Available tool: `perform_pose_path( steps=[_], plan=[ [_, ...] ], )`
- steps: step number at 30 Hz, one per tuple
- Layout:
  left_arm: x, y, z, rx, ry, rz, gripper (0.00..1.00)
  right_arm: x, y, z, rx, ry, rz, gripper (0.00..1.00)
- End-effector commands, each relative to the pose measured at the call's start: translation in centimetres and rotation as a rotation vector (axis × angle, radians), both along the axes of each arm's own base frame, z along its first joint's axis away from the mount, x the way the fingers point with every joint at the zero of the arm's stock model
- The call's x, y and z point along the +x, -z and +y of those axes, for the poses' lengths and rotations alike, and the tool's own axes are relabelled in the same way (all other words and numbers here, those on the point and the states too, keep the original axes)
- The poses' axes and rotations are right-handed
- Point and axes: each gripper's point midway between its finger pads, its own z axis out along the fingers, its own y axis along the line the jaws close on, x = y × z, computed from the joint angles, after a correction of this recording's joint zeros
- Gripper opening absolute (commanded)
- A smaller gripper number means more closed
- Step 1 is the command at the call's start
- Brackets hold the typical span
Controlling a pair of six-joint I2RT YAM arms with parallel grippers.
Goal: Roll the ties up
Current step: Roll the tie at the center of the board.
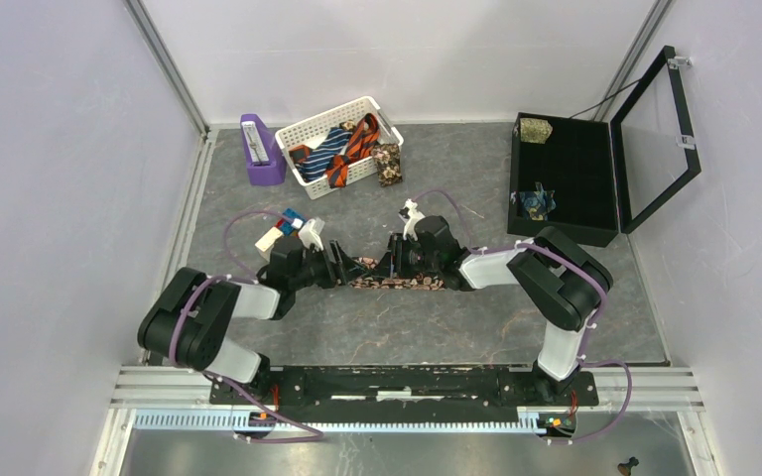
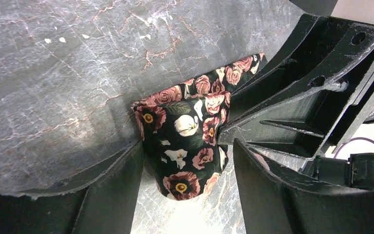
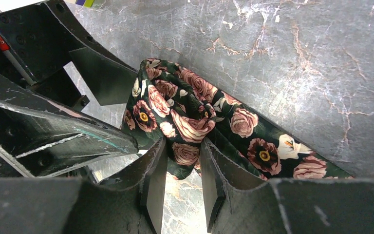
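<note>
- Right now the floral tie (image 1: pixel 404 282) lies on the table (image 1: pixel 407 337) between our two arms, its long axis running left to right across our front.
- Its left end is turned up into a short fold, and both grippers meet at that fold. The rest of the strip trails off to our right, beneath the right arm's wrist.
- We have the right gripper (image 3: pixel 182 165) clenched on the fold, its two fingers close together with the printed fabric pinched between them.
- We have the left gripper (image 2: pixel 187 156) released, jaws wide, straddling the folded end from the left. The fabric stands in the gap, close against one finger, and we cannot tell whether it touches the other.
- As we judge it, the coming move turns on one relation: the roll has to travel along the long axis, from the folded left end toward the free length on the right.
- The left gripper faces that end head-on and is nearer to it, so it seems better placed to take over the fold. The right gripper sits above the strip that has yet to be wound.
- We see one risk, which is crowding, since the fingers of both arms stand just beside each other at the same fold.
</note>
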Motion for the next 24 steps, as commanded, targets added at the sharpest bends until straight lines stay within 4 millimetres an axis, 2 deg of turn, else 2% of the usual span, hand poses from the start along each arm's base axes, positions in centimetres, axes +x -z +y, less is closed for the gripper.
perform_pose_path(
  steps=[1, 8, 13, 16, 20, 24],
  plan=[
    [-0.1, -0.2, -0.8, -0.071, 0.019, 0.002, 0.72, -0.2, 2.5, -1.4, -0.075, 0.003, 0.010, 0.35],
    [-0.3, 0.4, -1.0, -0.106, 0.012, 0.010, 0.63, -0.5, 3.7, -1.9, -0.094, 0.004, 0.027, 0.35],
    [-0.3, 0.1, -1.3, -0.143, 0.021, -0.001, 0.57, -0.4, 3.7, -1.9, -0.093, 0.006, 0.024, 0.35],
    [-0.3, 0.1, -1.6, -0.172, 0.028, -0.001, 0.58, -0.4, 3.6, -1.8, -0.089, 0.007, 0.023, 0.35],
    [-0.5, 0.0, -2.1, -0.216, 0.045, 0.002, 0.64, -0.3, 3.6, -1.8, -0.087, 0.007, 0.020, 0.35],
    [-0.5, 0.2, -2.2, -0.247, 0.043, 0.005, 0.61, -0.3, 3.6, -1.9, -0.088, 0.008, 0.022, 0.35]
  ],
)
